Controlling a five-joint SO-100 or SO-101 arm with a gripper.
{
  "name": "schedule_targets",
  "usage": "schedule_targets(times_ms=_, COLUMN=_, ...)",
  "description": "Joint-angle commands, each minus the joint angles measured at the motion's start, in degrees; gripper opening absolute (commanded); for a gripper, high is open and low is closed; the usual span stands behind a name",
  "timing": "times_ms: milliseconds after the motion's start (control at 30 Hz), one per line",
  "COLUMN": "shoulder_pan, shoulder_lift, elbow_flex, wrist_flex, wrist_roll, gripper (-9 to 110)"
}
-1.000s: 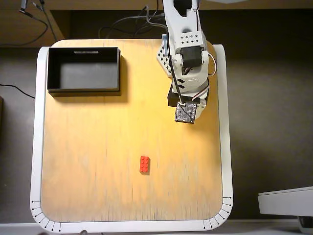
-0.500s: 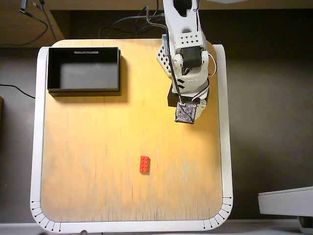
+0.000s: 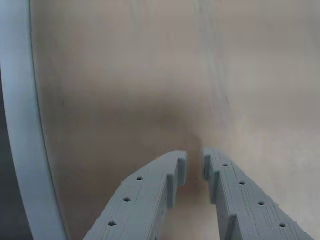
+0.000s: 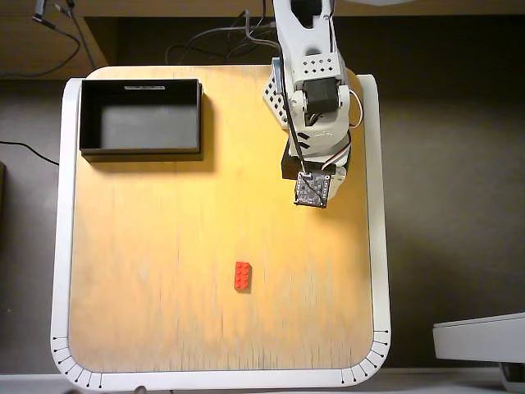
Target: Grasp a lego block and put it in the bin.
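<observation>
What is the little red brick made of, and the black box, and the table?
The red brick looks like hard, smooth plastic: bright even colour, moulded studs. The black box is probably matte plastic, though card can't be ruled out; its walls are thin, straight and dull. The table top looks like pale wood with streaky grain, edged by a white rim, likely plastic.

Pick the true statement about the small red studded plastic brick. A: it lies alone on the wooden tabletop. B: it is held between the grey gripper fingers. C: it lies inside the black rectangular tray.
A: in the overhead view the small red studded plastic brick lies on bare wood, away from the black rectangular tray; the wrist view shows nothing between the grey gripper fingers.
</observation>
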Motion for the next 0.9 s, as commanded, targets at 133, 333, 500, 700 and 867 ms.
schedule_targets(times_ms=133, shoulder_pan=1.41, shoulder_lift=5.19, elbow_flex=9.14, wrist_flex=-1.93, wrist_roll=13.27, gripper=0)
schedule_targets(times_ms=333, shoulder_pan=5.98, shoulder_lift=5.10, elbow_flex=8.96, wrist_flex=-16.61, wrist_roll=14.06, gripper=0)
schedule_targets(times_ms=500, shoulder_pan=10.55, shoulder_lift=4.31, elbow_flex=6.94, wrist_flex=-27.16, wrist_roll=18.11, gripper=0)
schedule_targets(times_ms=700, shoulder_pan=18.11, shoulder_lift=-9.40, elbow_flex=-5.89, wrist_flex=-36.39, wrist_roll=19.25, gripper=0)
schedule_targets(times_ms=867, shoulder_pan=21.88, shoulder_lift=-27.77, elbow_flex=-22.24, wrist_flex=-36.39, wrist_roll=17.67, gripper=1)
